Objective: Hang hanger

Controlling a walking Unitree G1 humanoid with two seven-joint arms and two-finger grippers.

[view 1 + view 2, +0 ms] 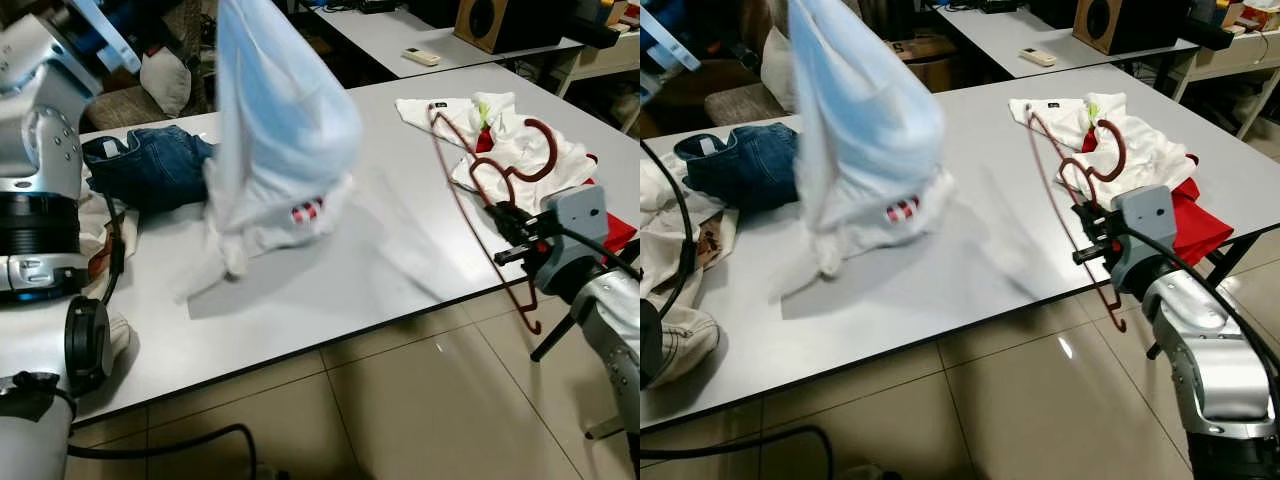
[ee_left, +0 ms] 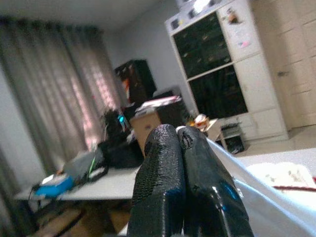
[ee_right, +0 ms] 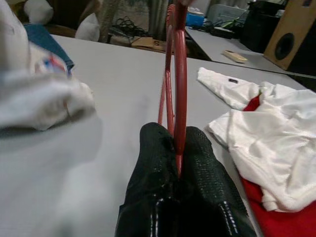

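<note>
The red hanger [image 1: 1080, 190] was clamped between the fingers of the right tool [image 3: 177, 148] above the counter [image 1: 970, 260] edge. A pale garment [image 1: 280, 130], blurred, was apparently pinched by the closed left tool [image 2: 180, 148] and held aloft.

Silver arms with black joint rings and cables, each ending in a textured black pincer [image 3: 178, 163].
</note>
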